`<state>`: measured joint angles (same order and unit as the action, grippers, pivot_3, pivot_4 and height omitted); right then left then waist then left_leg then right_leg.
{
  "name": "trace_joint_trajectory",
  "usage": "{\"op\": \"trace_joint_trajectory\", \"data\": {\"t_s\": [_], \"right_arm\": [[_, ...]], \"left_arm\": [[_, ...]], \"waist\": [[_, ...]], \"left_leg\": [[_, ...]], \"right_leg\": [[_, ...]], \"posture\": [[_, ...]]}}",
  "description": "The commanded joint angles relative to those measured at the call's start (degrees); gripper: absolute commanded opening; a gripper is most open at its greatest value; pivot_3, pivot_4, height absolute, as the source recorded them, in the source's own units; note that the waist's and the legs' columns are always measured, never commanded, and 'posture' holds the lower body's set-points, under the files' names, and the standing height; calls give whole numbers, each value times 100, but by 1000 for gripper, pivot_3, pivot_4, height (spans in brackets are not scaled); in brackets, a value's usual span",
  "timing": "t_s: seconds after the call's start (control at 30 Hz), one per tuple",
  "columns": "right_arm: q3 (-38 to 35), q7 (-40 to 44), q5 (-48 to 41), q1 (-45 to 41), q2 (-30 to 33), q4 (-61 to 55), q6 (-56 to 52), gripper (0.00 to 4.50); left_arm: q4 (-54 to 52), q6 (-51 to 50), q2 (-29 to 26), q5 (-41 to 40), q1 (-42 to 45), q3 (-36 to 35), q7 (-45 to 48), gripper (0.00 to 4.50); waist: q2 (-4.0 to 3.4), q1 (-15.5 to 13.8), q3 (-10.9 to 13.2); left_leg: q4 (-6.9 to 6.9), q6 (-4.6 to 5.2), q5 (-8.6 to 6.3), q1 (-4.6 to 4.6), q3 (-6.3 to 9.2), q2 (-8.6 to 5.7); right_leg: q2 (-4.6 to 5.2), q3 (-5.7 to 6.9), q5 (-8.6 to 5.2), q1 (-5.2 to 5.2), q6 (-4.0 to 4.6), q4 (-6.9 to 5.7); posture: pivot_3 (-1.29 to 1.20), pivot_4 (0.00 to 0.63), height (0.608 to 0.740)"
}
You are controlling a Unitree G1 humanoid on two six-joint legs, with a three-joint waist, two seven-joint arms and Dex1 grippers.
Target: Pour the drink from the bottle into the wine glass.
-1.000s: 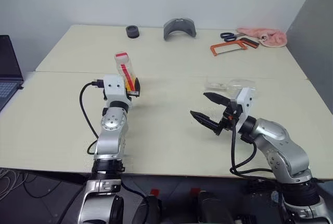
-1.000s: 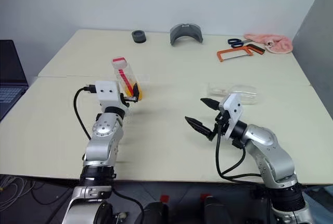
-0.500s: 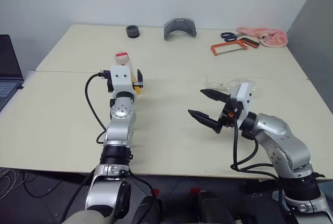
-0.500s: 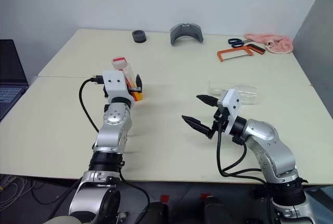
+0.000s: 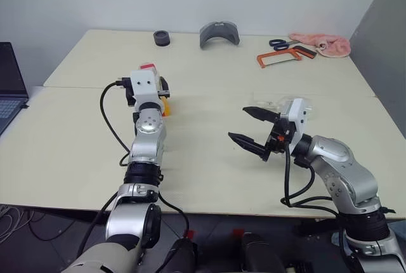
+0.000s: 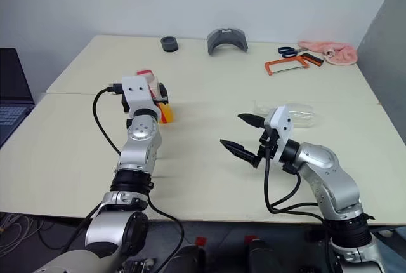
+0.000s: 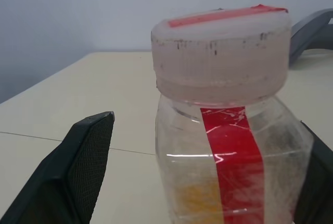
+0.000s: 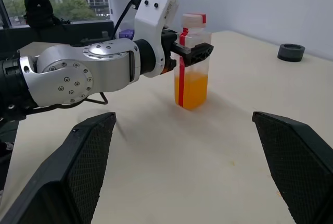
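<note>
The bottle [image 8: 192, 60] stands upright on the left half of the table [image 5: 209, 82], its red-and-white cap [image 7: 221, 52] on. The orange drink [image 8: 191, 89] fills its lower part. My left gripper [image 5: 162, 93] is open with a finger [image 7: 78, 177] on either side of the bottle's upper body, and a gap shows on one side. My right gripper [image 5: 238, 123] hangs open over the right half of the table with nothing between its fingers. Behind it the clear wine glass [image 6: 298, 113] seems to lie on its side, partly hidden by that wrist.
At the table's far edge sit a black ring [image 5: 162, 38], a grey curved piece [image 5: 219, 33], scissors [image 5: 279, 44], an orange hacksaw [image 5: 279, 58] and a pink cloth [image 5: 323, 44]. A laptop [image 5: 9, 82] stands off the left edge.
My left gripper has risen and moved forward, so its open fingers now stand around the bottle's upper body and its wrist hides most of the bottle. The right arm has barely moved.
</note>
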<state>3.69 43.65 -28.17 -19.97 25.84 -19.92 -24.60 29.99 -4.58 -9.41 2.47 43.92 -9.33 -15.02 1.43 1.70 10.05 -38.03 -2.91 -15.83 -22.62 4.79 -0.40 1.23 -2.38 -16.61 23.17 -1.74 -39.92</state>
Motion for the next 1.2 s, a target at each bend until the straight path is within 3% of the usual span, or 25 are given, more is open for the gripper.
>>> {"op": "trace_joint_trajectory", "data": {"t_s": [0.03,0.8,0.9,1.1,1.2], "right_arm": [[4,16,-43,-104,-11,-110,-20,4500],[-39,3,-42,-122,-23,-51,-34,4500],[-38,5,-44,-122,-20,-47,-43,4500],[-49,14,-55,-120,-12,-57,-63,4500],[-54,15,-55,-129,-16,-58,-65,4500]], "left_arm": [[72,174,-48,53,260,3,-83,4487],[575,364,-67,128,612,110,-134,4487],[582,365,-70,124,616,119,-123,3929],[535,325,-60,102,590,132,-140,2117],[494,315,-51,84,559,123,-131,1868]], "waist": [[0,0,0],[0,1,0],[0,1,0],[0,2,0],[0,2,0]], "left_leg": [[0,0,0,0,0,0],[0,-3,2,-1,0,-2],[0,-4,2,-1,0,-1],[0,-7,4,-1,0,-1],[-1,-8,4,-4,0,-1]], "right_leg": [[0,0,0,1,0,0],[0,0,0,2,0,0],[0,0,0,2,0,0],[0,0,0,2,0,-1],[0,1,0,4,0,-1]], "posture": [[0,150,740],[0,150,740],[0,150,740],[0,150,740],[0,150,740]]}}
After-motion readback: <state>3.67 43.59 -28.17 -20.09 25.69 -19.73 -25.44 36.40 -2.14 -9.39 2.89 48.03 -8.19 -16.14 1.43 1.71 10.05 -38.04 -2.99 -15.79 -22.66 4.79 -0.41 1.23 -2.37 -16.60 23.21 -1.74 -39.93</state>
